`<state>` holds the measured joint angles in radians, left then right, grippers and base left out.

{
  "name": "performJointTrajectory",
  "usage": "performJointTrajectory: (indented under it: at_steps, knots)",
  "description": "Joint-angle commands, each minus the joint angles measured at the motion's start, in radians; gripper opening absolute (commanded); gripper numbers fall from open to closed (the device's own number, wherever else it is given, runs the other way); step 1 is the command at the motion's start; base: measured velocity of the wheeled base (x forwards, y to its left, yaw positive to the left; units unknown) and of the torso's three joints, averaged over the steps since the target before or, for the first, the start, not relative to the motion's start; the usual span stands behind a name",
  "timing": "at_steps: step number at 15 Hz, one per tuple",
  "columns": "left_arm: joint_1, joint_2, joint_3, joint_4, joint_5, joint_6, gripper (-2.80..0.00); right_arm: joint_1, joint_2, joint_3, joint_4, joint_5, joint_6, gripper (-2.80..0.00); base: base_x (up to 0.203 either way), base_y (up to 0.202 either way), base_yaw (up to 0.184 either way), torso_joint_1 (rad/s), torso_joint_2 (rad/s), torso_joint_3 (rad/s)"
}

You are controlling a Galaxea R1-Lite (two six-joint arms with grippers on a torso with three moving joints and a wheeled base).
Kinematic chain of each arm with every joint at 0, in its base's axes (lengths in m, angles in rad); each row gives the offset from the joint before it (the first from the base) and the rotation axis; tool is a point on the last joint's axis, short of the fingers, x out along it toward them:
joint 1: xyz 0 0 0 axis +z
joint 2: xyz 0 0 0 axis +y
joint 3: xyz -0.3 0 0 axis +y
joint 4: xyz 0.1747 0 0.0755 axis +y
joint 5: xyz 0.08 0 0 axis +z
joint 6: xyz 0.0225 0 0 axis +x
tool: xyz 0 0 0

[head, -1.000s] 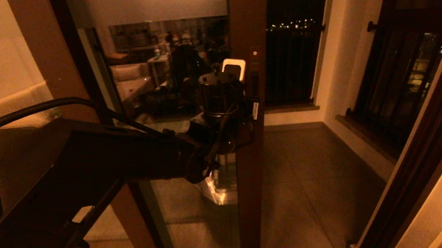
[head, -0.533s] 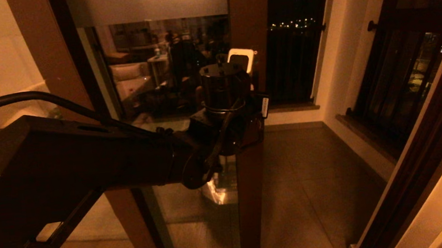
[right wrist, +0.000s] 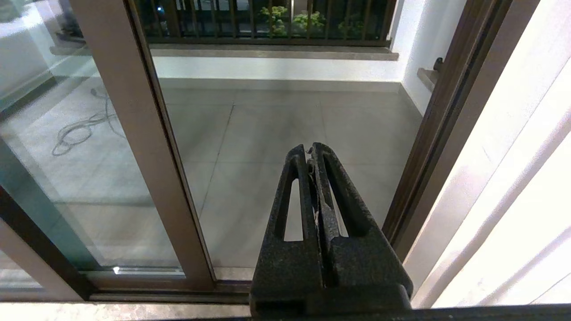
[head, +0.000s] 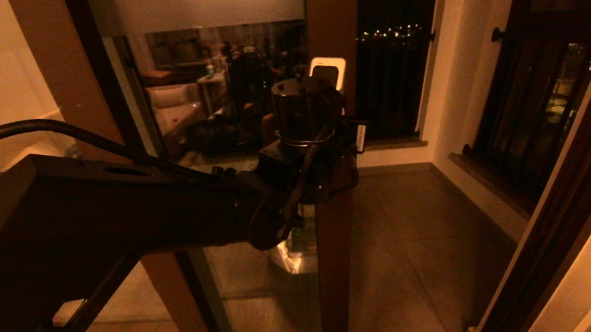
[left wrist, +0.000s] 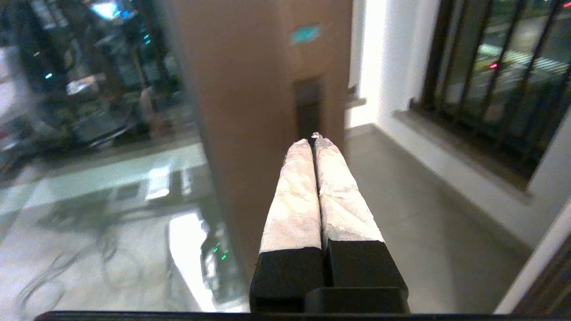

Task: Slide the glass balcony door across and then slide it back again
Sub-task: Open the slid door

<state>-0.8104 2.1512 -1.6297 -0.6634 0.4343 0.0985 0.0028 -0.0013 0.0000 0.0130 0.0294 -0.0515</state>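
The glass balcony door (head: 228, 113) has a frosted top band and a brown stile (head: 338, 268) near the middle of the head view. It stands partly open, with a gap to its right. My left arm (head: 172, 212) reaches across to the stile at handle height, and its wrist hides the fingers there. In the left wrist view my left gripper (left wrist: 314, 139) is shut and empty. Its tips sit just below the narrow dark handle slot (left wrist: 308, 104). My right gripper (right wrist: 311, 149) is shut and empty, held low before the opening, right of the stile (right wrist: 134, 133).
The balcony's tiled floor (head: 412, 241) shows through the opening. The dark fixed door frame (head: 558, 219) borders the opening on the right. A barred window (head: 534, 115) is on the right wall and a dark railing (head: 390, 90) at the back. A cable (right wrist: 80, 129) lies behind the glass.
My left arm has moved right and a little up, bringing its wrist over the stile. The door itself has not visibly shifted.
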Motion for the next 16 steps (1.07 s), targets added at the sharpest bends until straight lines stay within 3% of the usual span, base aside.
performJointTrajectory:
  at_steps: [1,7,11,13,15,16]
  knots:
    - [-0.001,0.019,-0.039,-0.004,-0.004,0.001,-2.80,0.000,0.001,0.000,0.000,0.001,-0.001,-2.80,0.000,0.000,0.000,0.000,0.00,0.000]
    - [-0.005,0.181,-0.283,0.057,-0.080,0.005,-2.80,0.000,0.001,0.000,0.001,0.001,-0.001,-2.80,0.000,0.000,0.000,0.000,0.00,0.000]
    - [-0.033,0.214,-0.288,0.061,-0.124,0.009,-2.80,0.000,0.001,0.000,-0.001,0.001,-0.001,-2.80,0.000,0.000,0.000,0.000,0.00,0.000]
    - [-0.032,0.248,-0.295,0.080,-0.100,0.040,-2.80,0.000,0.001,0.000,0.000,0.001,-0.001,-2.80,0.000,0.000,0.000,0.000,0.00,0.000]
    - [-0.018,0.276,-0.300,0.067,-0.006,0.097,-2.80,0.000,0.001,0.000,0.001,0.001,-0.001,-2.80,0.000,0.000,0.000,0.000,0.00,0.000]
    - [-0.012,0.275,-0.299,0.059,-0.006,0.099,-2.80,0.000,0.001,0.000,-0.001,0.001,-0.001,-2.80,0.000,0.000,0.000,0.000,0.00,0.000]
